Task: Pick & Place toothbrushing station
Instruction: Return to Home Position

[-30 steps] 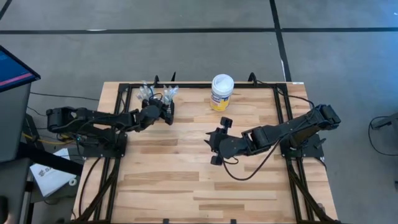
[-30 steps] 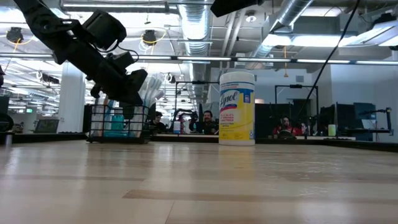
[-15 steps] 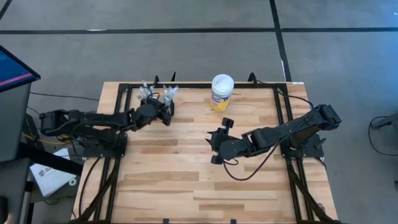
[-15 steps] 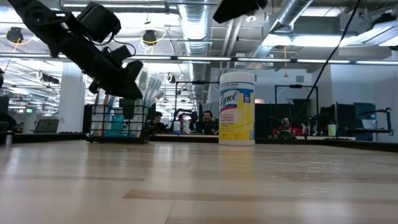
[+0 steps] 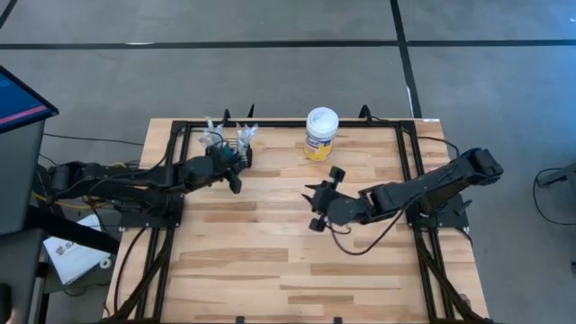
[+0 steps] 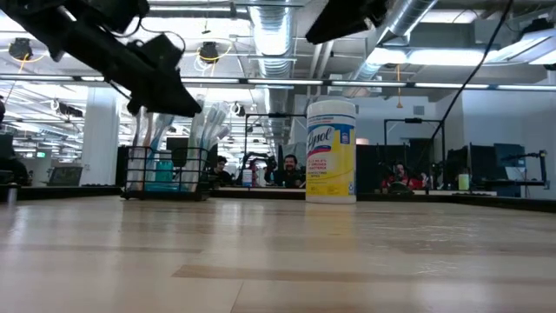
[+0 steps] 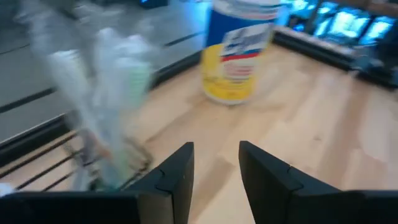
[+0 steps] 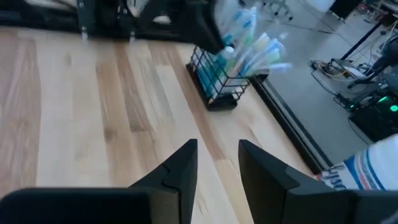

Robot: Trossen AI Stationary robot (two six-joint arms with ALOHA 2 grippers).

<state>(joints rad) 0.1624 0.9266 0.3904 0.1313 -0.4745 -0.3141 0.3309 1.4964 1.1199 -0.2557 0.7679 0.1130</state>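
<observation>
The toothbrushing station (image 5: 230, 142) is a small black wire basket with several toothbrushes standing in it. It rests on its bottom at the table's far left, also seen in the low view (image 6: 165, 174) and the right wrist view (image 8: 221, 84). My left gripper (image 5: 233, 174) hovers just near of the basket and above it (image 6: 169, 87). It is open, with nothing between its fingers (image 7: 216, 177). My right gripper (image 5: 315, 202) hangs open over the table's middle, pointing toward the basket (image 8: 217, 168).
A white-lidded, yellow-labelled round tub (image 5: 321, 132) stands at the far edge, right of the basket (image 6: 331, 149). A black frame rail (image 5: 288, 123) runs along the far edge behind both. Bare wood lies between the two grippers and toward the near edge.
My left gripper has risen from the basket's rim and drawn back toward the table's left and near side. It now stands clear above the basket, which has stayed in place. My right gripper has barely moved.
</observation>
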